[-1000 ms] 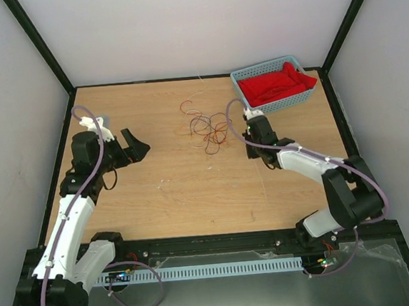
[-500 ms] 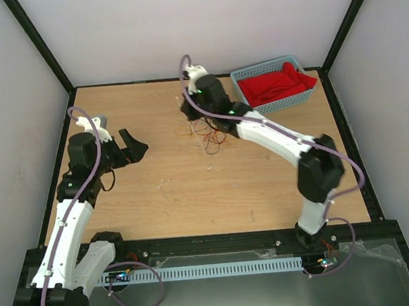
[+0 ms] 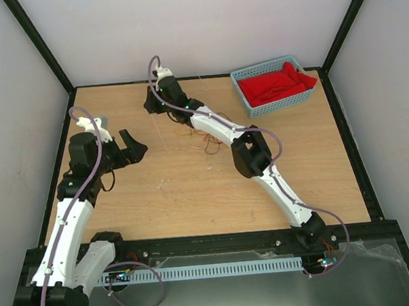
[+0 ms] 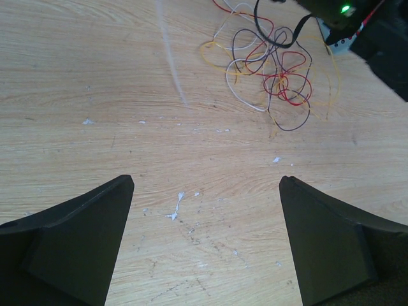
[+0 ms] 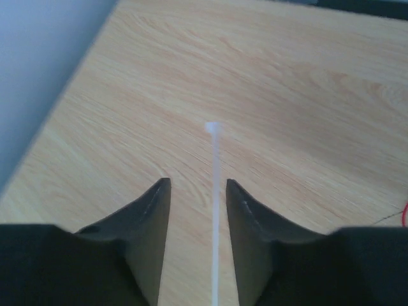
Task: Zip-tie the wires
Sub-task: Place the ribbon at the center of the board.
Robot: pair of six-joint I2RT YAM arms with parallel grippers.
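Showing the tie-placing step: white zip tie (image 5: 215,191) seemingly ungripped between parted jaws of right end effector (image 5: 197,183), far-left on desk (image 3: 179,191); left end effector (image 4: 205,182) wide, empty. Wires (image 4: 274,70) tangled mid-desk, nearby. Calls next for bunching strands, then looping tie.

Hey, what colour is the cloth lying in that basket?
Red. The cloth shows best in the top external view.

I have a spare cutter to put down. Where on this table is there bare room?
Bare wood: the near strip between the left gripper and the right arm's elbow, and the right side in front of the basket. Crowded: far centre, where the wires lie partly under the right arm.
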